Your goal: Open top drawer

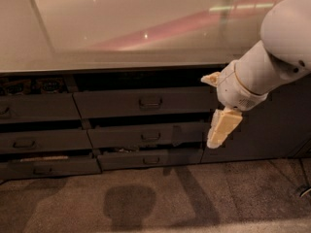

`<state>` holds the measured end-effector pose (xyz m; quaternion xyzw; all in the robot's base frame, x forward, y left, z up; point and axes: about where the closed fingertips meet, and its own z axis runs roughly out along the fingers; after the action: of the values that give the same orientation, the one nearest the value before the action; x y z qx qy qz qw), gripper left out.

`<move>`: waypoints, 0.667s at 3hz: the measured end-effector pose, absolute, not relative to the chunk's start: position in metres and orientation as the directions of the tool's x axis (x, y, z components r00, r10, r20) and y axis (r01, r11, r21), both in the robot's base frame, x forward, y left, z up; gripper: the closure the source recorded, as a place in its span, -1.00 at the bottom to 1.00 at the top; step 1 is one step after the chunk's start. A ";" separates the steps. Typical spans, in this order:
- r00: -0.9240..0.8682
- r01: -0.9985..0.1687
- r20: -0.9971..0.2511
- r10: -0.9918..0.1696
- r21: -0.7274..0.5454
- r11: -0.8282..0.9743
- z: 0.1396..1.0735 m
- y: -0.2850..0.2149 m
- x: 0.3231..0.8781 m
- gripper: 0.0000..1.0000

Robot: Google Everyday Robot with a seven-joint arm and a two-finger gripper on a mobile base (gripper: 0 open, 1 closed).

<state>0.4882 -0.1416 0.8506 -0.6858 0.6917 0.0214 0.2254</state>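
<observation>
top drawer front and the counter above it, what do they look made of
Top drawer: likely matte painted wood or laminate, dull grey, no glare. Counter: glossy, maybe polished stone or glass, mirroring lights. The gripper hangs right of the drawer.

Six drawers, counting the top drawer, one gripper at its right.

A: top drawer colour?
B: Dark brown-grey. Gripper just right of it: cream jaws, spread apart; arm white.
A: Rest?
B: Worktop pale beige, streaked pink. Floor mottled brown.
</observation>
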 end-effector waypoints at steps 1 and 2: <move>0.042 -0.958 -0.341 -0.939 -0.280 0.059 0.851 -0.142 0.488 -1.00; 0.027 -0.973 -0.369 -0.929 -0.225 0.061 0.823 -0.149 0.503 -1.00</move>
<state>0.5032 -0.1485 0.8228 -0.6835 0.6955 0.0505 0.2158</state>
